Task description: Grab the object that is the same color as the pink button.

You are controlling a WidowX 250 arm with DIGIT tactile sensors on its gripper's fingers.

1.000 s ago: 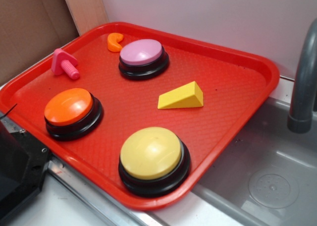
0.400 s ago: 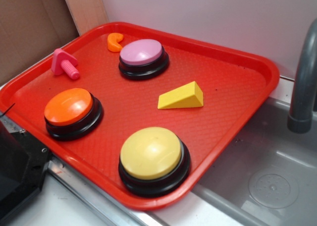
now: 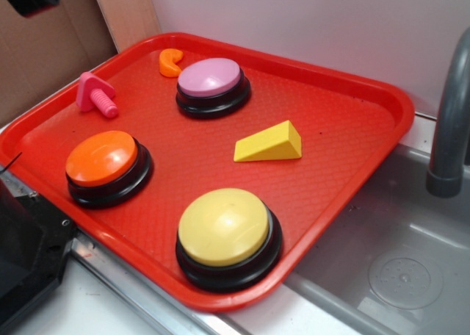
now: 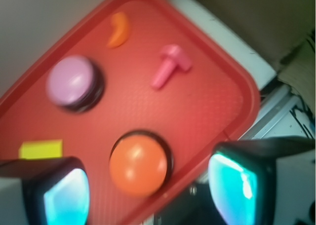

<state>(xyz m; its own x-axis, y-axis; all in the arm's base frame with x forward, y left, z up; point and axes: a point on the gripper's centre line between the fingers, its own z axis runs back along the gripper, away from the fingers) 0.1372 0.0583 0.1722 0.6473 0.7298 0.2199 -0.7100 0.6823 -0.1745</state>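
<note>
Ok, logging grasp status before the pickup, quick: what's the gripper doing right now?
Gripper: open, fingers spread wide and holding nothing, above the orange button, not yet at the pink bolt.

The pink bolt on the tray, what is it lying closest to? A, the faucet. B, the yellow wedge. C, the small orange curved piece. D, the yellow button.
C: the pink bolt lies near the tray's far left edge, apart from everything, with the orange curved piece the closest thing to it; the wedge, yellow button and faucet sit much farther away.
</note>
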